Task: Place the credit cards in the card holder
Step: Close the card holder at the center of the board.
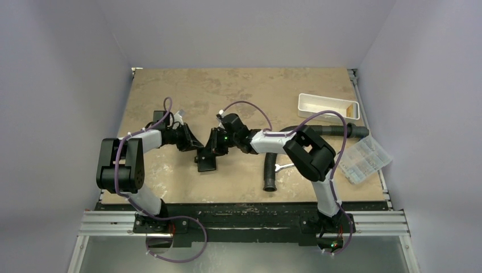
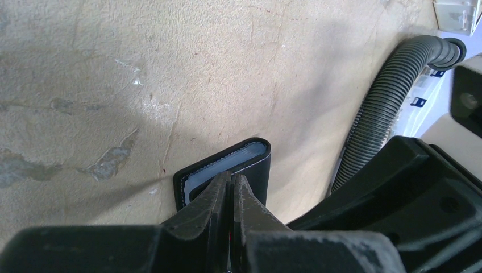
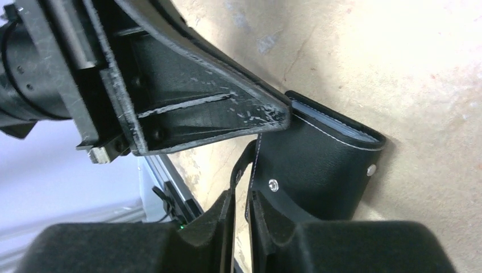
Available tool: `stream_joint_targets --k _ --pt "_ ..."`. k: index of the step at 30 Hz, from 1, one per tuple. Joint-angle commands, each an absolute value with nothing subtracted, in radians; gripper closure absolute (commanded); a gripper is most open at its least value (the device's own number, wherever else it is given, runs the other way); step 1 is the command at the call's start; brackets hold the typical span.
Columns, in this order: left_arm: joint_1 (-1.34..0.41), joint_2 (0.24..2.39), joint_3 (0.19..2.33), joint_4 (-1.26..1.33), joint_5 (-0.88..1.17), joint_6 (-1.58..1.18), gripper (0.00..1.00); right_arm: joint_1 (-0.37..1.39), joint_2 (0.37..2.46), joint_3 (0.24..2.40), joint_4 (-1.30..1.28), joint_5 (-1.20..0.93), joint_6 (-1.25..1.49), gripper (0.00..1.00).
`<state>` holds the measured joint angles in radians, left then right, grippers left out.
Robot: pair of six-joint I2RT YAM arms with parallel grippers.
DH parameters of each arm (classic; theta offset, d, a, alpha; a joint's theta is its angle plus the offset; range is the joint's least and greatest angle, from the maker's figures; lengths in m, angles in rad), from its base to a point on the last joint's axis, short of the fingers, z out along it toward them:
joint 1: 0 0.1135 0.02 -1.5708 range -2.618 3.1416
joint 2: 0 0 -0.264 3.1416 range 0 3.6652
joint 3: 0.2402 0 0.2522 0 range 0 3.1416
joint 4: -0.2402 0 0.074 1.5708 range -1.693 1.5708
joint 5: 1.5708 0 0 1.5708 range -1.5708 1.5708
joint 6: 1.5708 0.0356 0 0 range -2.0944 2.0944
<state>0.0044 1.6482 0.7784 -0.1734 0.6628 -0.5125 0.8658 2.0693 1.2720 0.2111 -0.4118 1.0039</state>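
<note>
The black card holder (image 1: pixel 207 164) lies tilted on the table between my two grippers. Greyish credit cards (image 2: pixel 227 163) sit inside it, only their edges showing (image 3: pixel 335 122). My left gripper (image 2: pixel 231 177) is shut on the holder's upper edge, and its finger (image 3: pixel 227 108) meets the holder's corner in the right wrist view. The holder's (image 3: pixel 318 165) thin stitched flap hangs down into my right gripper (image 3: pixel 243 196), whose jaws stand slightly apart with table showing between them. From above, the left gripper (image 1: pixel 193 142) and right gripper (image 1: pixel 212 151) meet over the holder.
A black corrugated hose (image 1: pixel 273 165) lies right of the holder and reaches the far right. A silver wrench (image 1: pixel 284 166) lies beside it. A white tray (image 1: pixel 328 106) sits at the back right, and a clear compartment box (image 1: pixel 364 159) at the right edge.
</note>
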Motion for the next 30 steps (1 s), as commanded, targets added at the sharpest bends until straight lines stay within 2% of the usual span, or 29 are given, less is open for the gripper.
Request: stream_joint_targets --k 1,4,7,15,21,30 --pt "0.007 1.663 0.795 -0.189 0.644 -0.482 1.0 0.881 2.059 1.345 0.197 -0.429 0.933 0.75" --pt "0.008 1.663 0.796 -0.189 0.644 -0.483 1.0 0.887 2.061 1.355 0.206 -0.427 0.943 0.67" --pt "0.007 1.663 0.795 -0.186 0.649 -0.483 1.0 0.892 2.087 1.392 0.179 -0.433 0.942 0.64" --pt "0.007 1.655 0.795 -0.184 0.65 -0.483 1.0 0.9 2.125 1.427 0.143 -0.428 0.941 0.66" --pt "0.008 1.651 0.794 -0.183 0.651 -0.483 1.0 0.901 2.087 1.42 0.081 -0.368 0.878 0.59" --pt "0.008 1.651 0.795 -0.181 0.654 -0.485 1.0 0.9 2.059 1.376 0.091 -0.379 0.875 0.58"
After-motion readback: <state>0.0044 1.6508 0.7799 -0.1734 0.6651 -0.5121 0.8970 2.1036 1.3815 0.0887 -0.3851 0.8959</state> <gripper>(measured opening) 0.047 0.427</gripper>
